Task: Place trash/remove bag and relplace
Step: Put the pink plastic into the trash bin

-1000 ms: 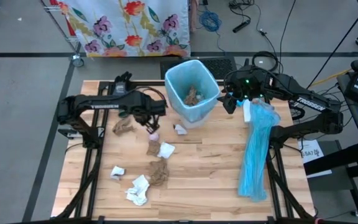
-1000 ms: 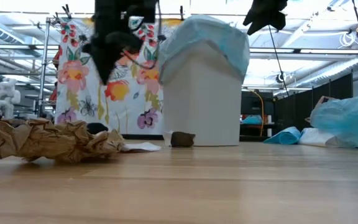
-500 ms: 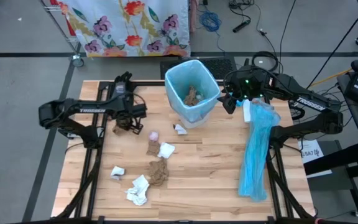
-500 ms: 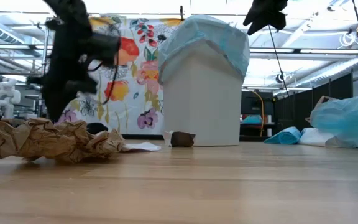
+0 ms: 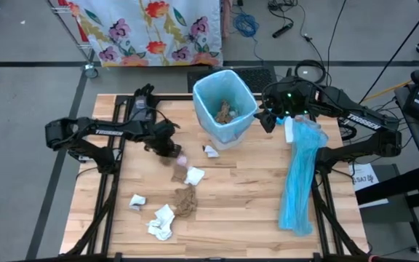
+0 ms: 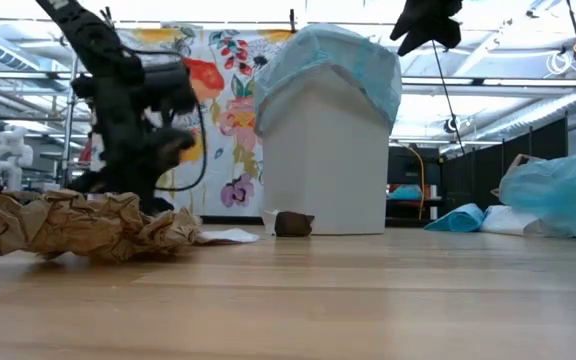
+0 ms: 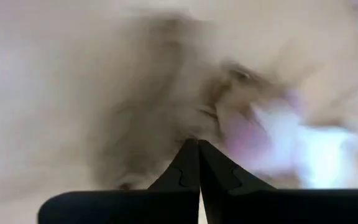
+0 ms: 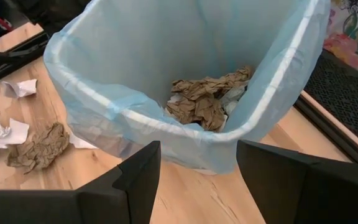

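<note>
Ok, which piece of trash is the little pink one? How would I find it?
Start at the white bin with the light-blue bag, at the far middle of the table. Look toward the left arm's side: the left gripper hangs low there. Right beside it lies the pink wad, small and round, while its neighbours are brown or white.

A pale wooden bench (image 5: 246, 189) stands on a grey floor (image 5: 20, 145). Along its right side lies a long light-blue plastic strip (image 5: 299, 182), rumpled and running front to back. Behind the bench hangs a flowered cloth (image 5: 148, 29) on a metal rack. A blue coiled cable (image 5: 246, 24) lies on the floor past it, and a dark mat (image 5: 249, 75), perhaps rubber, sits just behind the bench.
</note>
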Controlling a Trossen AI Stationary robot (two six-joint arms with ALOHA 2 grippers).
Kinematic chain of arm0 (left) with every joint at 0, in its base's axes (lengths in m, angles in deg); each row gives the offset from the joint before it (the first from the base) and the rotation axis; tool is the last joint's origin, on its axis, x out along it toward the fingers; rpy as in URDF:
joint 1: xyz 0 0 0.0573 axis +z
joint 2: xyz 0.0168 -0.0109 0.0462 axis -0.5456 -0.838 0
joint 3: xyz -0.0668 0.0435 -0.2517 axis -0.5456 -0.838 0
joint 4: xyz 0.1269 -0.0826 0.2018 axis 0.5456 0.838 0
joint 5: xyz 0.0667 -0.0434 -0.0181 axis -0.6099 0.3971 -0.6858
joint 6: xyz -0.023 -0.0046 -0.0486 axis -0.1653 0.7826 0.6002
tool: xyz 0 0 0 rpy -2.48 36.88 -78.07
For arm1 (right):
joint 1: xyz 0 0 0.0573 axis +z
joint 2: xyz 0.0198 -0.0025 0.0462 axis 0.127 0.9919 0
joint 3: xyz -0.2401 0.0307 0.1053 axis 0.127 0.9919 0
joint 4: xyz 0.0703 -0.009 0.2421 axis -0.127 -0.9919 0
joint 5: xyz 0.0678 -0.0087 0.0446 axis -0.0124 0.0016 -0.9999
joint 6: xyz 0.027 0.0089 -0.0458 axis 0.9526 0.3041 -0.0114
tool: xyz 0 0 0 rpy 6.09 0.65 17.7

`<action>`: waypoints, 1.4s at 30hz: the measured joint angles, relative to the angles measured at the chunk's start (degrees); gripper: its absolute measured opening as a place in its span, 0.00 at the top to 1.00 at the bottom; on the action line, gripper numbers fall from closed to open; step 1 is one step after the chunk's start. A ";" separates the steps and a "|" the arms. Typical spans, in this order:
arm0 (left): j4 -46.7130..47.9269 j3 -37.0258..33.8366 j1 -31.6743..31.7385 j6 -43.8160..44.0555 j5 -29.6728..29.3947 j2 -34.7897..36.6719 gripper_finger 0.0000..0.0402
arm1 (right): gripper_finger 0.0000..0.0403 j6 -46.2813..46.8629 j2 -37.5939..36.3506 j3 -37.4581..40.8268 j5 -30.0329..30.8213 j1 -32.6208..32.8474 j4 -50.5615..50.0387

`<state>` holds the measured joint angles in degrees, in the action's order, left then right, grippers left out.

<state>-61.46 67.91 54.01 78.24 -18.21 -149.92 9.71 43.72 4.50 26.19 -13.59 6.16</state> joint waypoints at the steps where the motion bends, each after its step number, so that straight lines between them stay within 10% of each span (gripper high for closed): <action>1: -0.27 0.74 -0.76 0.61 1.57 0.39 1.00 | 0.50 0.43 0.00 0.00 0.00 0.00 0.00; 23: 18.57 12.29 -10.94 -6.59 -13.93 18.38 0.98 | 0.50 5.87 0.02 0.00 0.42 0.00 0.21; 42: 17.81 11.64 -10.90 -19.72 -17.15 14.85 0.47 | 0.50 8.47 0.02 0.00 0.42 0.00 -0.11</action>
<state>-43.65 79.56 43.11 58.52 -35.36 -135.07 18.18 43.74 4.50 26.61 -13.59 6.05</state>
